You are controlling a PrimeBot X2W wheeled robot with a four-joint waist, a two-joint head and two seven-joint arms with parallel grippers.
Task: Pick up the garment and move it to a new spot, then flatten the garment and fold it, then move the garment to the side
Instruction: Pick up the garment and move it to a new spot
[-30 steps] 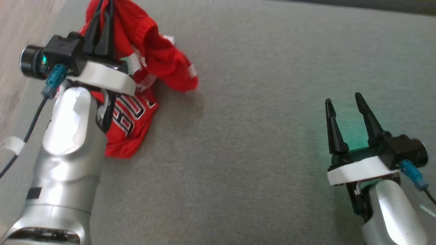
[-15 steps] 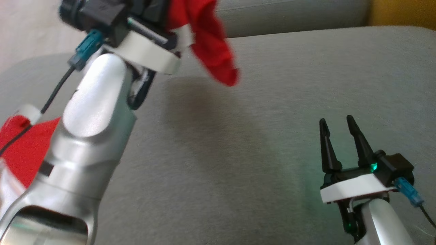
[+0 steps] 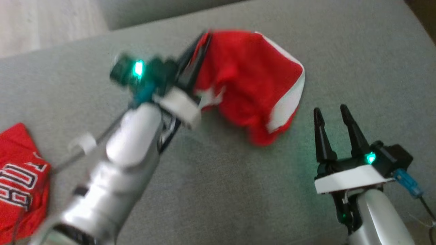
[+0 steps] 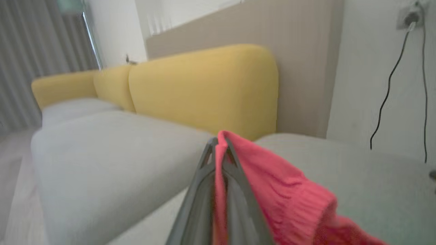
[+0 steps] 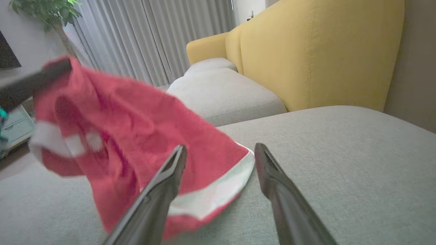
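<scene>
**Clearances.** The grey sofa seat (image 3: 221, 190) shows a broad bare stretch between the left tool (image 3: 202, 39) and the right tool (image 3: 330, 109), with more open upholstery ahead of the right tool's fingertips. The seat's edge runs to the left of the left tool, with pale floor (image 3: 41, 23) beyond it. A yellow backrest (image 5: 323, 58) rises ahead and to the right of the right tool, well apart from it.

**Left tool.** Its fingers are pressed together, pinching the top edge of the red garment (image 3: 248, 75), and it is raised above the seat. The cloth passes between the two fingers and drapes off to their right.

**Garment.** It is red knit with a white band along one edge and a ribbed hem. It hangs bunched from the left tool. Its lower hem appears to meet the seat, but blur prevents certainty.

**Right tool.** Its fingers are spread with nothing between them. The garment hangs just beside its left finger; contact cannot be told.

**Other.** A red jersey (image 3: 20, 183) with white-and-dark lettering lies on the seat, well to the left of the left tool's arm.
</scene>
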